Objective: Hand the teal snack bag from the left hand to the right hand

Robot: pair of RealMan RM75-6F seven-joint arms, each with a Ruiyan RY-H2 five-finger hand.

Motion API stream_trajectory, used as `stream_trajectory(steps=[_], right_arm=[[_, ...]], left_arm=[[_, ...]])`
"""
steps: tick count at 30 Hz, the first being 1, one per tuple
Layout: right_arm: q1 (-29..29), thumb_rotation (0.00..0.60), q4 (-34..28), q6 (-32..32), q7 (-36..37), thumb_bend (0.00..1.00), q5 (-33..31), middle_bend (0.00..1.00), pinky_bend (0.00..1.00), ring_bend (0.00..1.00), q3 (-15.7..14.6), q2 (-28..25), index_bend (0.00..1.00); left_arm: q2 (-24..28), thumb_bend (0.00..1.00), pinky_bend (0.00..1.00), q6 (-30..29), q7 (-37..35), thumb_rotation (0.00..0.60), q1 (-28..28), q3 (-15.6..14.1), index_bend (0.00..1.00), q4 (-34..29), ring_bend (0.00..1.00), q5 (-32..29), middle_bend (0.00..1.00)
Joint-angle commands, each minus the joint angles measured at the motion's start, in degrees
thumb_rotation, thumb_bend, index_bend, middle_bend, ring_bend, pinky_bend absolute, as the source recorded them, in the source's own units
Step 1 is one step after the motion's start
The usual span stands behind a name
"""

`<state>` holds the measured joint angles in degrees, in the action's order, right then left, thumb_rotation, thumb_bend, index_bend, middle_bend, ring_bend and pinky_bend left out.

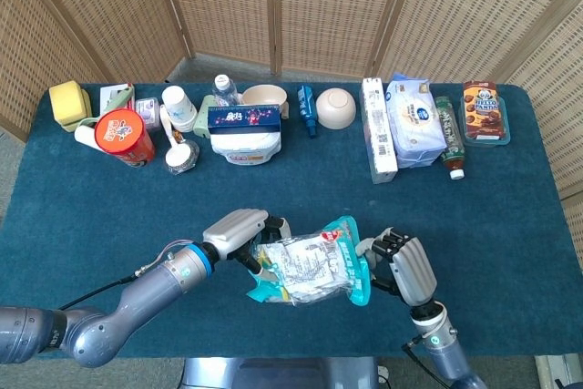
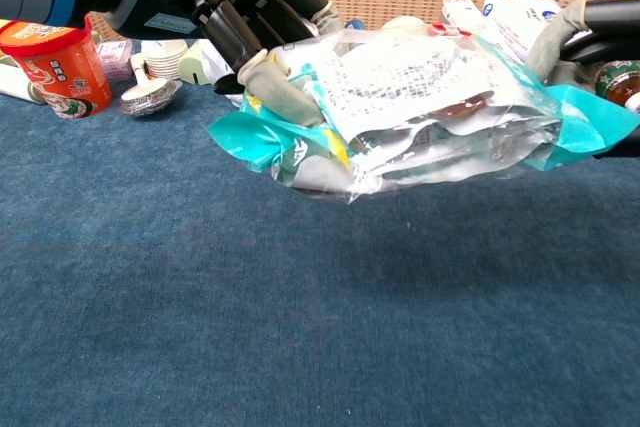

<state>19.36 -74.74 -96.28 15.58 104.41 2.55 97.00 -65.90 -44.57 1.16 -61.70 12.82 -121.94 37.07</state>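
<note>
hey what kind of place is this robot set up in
Probably an indoor test or demo space rather than a home: a table covered in blue cloth, woven rattan screens standing behind it, and packaged snacks, cups and a bottle lined up along the far edge, like the red noodle cup.

We see a deep blue cloth over the table (image 1: 73, 216), with woven tan wicker screens (image 1: 219, 6) behind it. The snack bag (image 1: 314, 261) is teal at its edges, clear and silvery in the middle, with a white panel of dark print and a red spot near its top. The left hand (image 1: 239, 230) is silver-grey with black between the fingers; the right hand (image 1: 405, 266) is grey too. Near the table's far left corner stand a red tub (image 1: 124, 137) with white markings and a yellow block (image 1: 67, 102). Toward the far right corner lies a brown biscuit box (image 1: 483, 111).
</note>
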Motion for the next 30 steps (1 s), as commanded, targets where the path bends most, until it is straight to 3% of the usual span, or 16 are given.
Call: stream_trajectory(steps=[1, 3, 6, 9, 18, 23, 30], right_arm=[[0.04, 0.6, -0.47, 0.0, -0.14, 1.0, 0.02, 0.81, 0.6, 0.72, -0.03, -0.1, 0.85], [0.05, 0.6, -0.77, 0.02, -0.09, 1.0, -0.19, 0.81, 0.6, 0.72, 0.07, -0.16, 0.85], [0.05, 0.6, -1.15, 0.19, 0.04, 1.0, -0.61, 0.81, 0.6, 0.72, 0.19, -0.23, 0.85], [0.07, 0.6, -1.43, 0.33, 0.28, 1.0, -0.94, 0.81, 0.6, 0.72, 0.27, -0.29, 0.85], [0.19, 0.6, -1.4, 1.07, 0.79, 1.0, -2.29, 0.81, 0.6, 0.72, 0.77, -0.56, 0.86], [0.32, 0.6, -0.79, 1.54, 0.47, 1.0, -2.9, 0.81, 0.6, 0.72, 1.14, -1.04, 0.86], [0.38, 0.6, 0.25, 2.0, 1.16, 1.0, -4.03, 0.81, 0.6, 0.72, 1.64, -1.48, 0.86]], left_arm=[[0.01, 0.23, 0.57, 0.13, 0.09, 0.6, -0.03, -0.13, 0.38, -0.1, 0.32, 0.12, 0.35], [0.38, 0.21, 0.37, 1.35, -0.01, 0.6, -0.11, -0.45, 0.15, -0.41, 0.12, 0.33, 0.13], [1.38, 0.18, 0.18, 3.79, -0.95, 0.6, -0.01, -0.4, 0.0, -0.4, 0.0, 1.3, 0.0], [1.93, 0.16, 0.1, 4.64, -1.95, 0.6, 0.48, -0.13, 0.0, -0.19, 0.0, 2.49, 0.0], [4.15, 0.13, 0.0, 3.45, -4.25, 0.6, 3.04, 0.89, 0.0, -0.8, 0.0, 6.46, 0.0], [8.13, 0.01, 0.0, -0.3, -2.28, 0.6, 6.2, 0.22, 0.0, -2.03, 0.0, 12.15, 0.0], [15.39, 0.01, 0.0, -2.16, -6.96, 0.6, 12.37, 0.33, 0.0, -3.94, 0.0, 19.11, 0.0]])
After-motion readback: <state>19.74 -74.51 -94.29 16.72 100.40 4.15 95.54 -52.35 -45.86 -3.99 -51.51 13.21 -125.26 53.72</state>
